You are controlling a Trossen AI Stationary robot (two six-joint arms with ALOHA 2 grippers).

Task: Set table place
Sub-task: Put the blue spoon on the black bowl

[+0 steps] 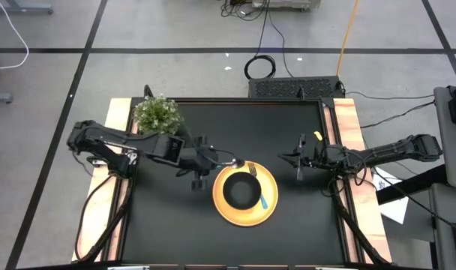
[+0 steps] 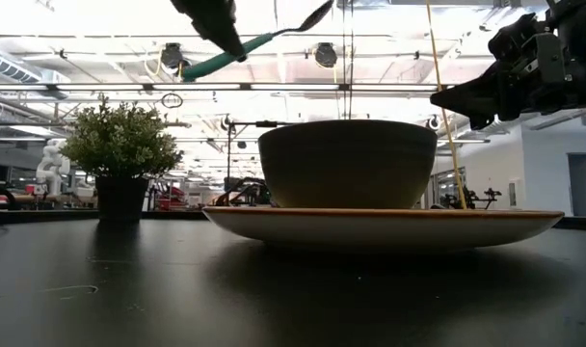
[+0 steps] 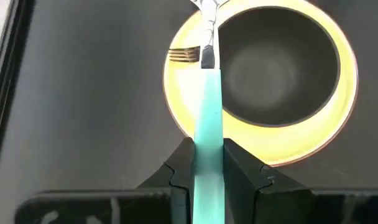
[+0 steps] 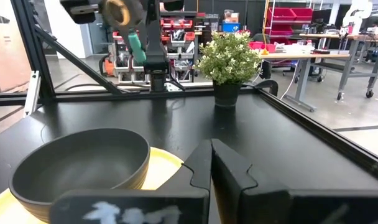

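Note:
A round yellow plate (image 1: 271, 214) lies on the black table (image 1: 168, 225) near its middle, with a black bowl (image 1: 241, 191) standing on it. A teal-handled fork (image 1: 262, 199) lies on the plate beside the bowl; its tines (image 3: 183, 55) show on the rim. My left gripper (image 1: 213, 160) is just left of the plate, above the table, shut on a teal-handled spoon (image 2: 274, 37). My right gripper (image 1: 299, 161) is right of the plate, shut and empty, and it also shows in the right wrist view (image 4: 211, 158). My left gripper pinches the spoon's teal handle (image 3: 207, 134) between its two fingers (image 3: 242, 165). The fingers slant down from the table's left. The spoon is lifted clear, high above the plate. Its metal end (image 2: 317, 14) tilts upward toward the table's right, over the plate's rim.
A small green potted plant (image 1: 159, 114) stands at the table's far left corner. Light wooden strips (image 1: 346, 124) run along the two short sides. Bare black tabletop lies on the near side and to the left of the plate.

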